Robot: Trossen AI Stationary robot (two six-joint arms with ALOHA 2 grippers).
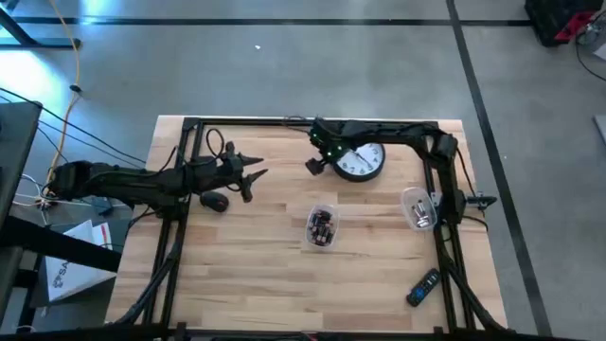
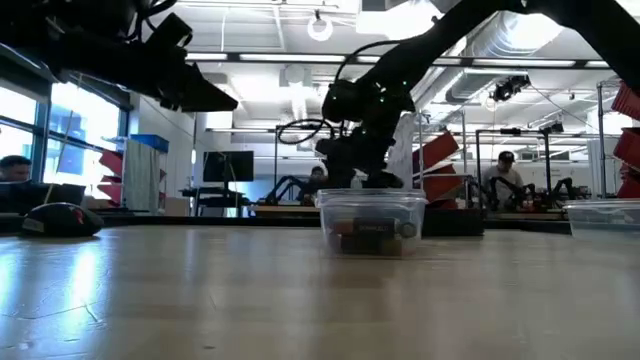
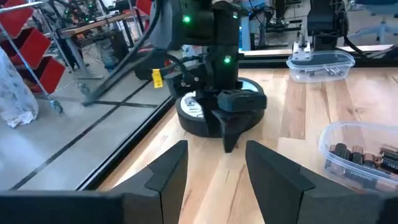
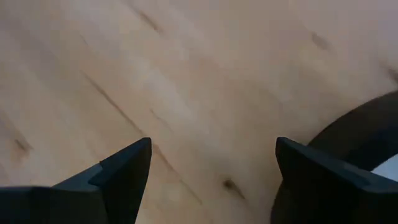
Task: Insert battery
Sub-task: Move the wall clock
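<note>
Right tool [image 1: 313, 166], fingers spread and empty, is held at nine o'clock of the round black-rimmed white clock [image 1: 360, 161]. Left tool [image 1: 254, 173] is held open above the wooden worktop [image 1: 256, 275].

The right arm hides part of the clock [image 1: 361, 162]; its hour marks are too small to read

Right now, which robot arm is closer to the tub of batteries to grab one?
Probably the right. Its open gripper is down beside the clock. The left gripper, also open, points toward the clock.
</note>
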